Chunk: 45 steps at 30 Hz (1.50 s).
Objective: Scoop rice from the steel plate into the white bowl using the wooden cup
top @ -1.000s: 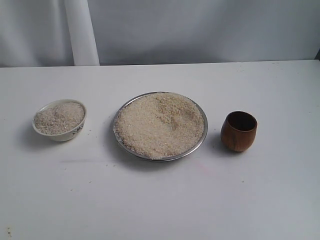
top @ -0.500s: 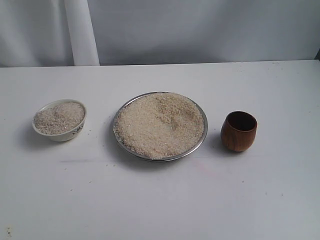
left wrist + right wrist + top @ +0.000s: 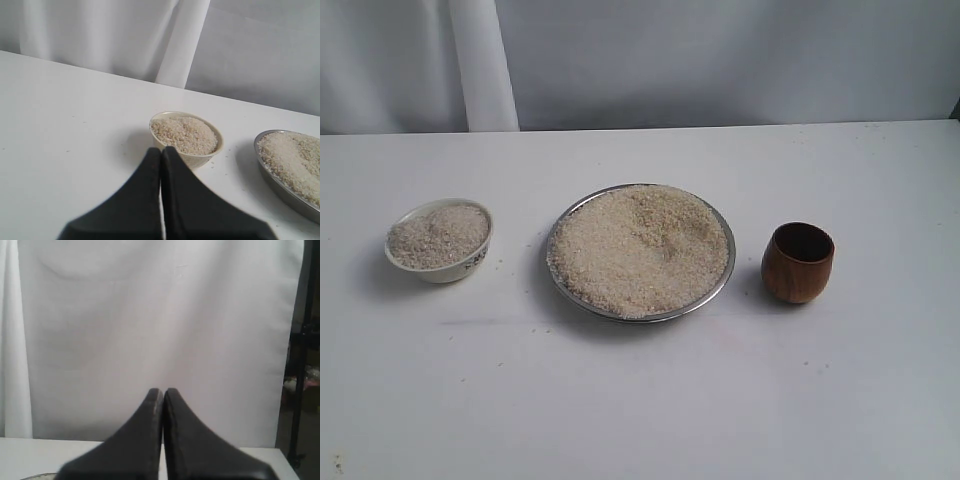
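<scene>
A white table (image 3: 640, 400) fills the lower three quarters of the exterior view, with a pale curtain (image 3: 720, 60) hanging across the top of the frame behind it. At the centre of the frame sits the steel plate (image 3: 651, 317), the widest dish, heaped almost to its rim with rice (image 3: 640, 250). To the right of the plate, apart from it, the wooden cup (image 3: 797, 272) stands upright with its dark mouth facing up; nothing touches it. At centre left, well clear of the plate, the white bowl (image 3: 460, 268) also stands upright, already filled with rice to near its edge, a dark mark on its outer side. Neither arm appears in the exterior view. In the left wrist view the left gripper (image 3: 161, 150) has its two black fingers pressed together, holding nothing, with the bowl just past the tips. In the right wrist view the right gripper (image 3: 163, 391) is likewise closed and empty, facing the curtain. A few stray specks dot the table's lower part.
</scene>
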Tool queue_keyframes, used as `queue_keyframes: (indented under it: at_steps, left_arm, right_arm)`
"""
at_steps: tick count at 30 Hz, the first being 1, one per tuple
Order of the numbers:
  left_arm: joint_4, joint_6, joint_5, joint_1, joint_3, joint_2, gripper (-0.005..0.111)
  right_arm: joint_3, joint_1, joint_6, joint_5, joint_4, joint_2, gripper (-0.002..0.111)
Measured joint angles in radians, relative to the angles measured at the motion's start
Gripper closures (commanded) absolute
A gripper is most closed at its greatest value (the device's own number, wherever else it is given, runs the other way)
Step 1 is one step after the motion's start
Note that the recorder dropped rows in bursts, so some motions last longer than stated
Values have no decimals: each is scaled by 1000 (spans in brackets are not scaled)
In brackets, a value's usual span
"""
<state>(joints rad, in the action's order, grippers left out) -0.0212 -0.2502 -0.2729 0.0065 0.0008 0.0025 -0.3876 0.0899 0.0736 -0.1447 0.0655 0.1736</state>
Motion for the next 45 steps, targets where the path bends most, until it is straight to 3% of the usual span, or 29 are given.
queue_keyframes:
  at_steps: [5, 12, 26, 35, 45]
  left_arm:
    - [0, 0, 0, 0, 0, 0, 107]
    - [0, 0, 0, 0, 0, 0, 107]
    - [0, 0, 0, 0, 0, 0, 107]
    - [0, 0, 0, 0, 0, 0, 107]
    - [0, 0, 0, 0, 0, 0, 107]
  right_arm:
    - [0, -2, -122, -74, -79, -52, 108]
    - [39, -2, -142, -99, -135, -90, 108]
    - [368, -142, -127, -33, -110, -170, 108]
    - [383, -142, -87, -19, -108, -170, 108]
    - [384, -142, -74, -145, -108, -170, 108]
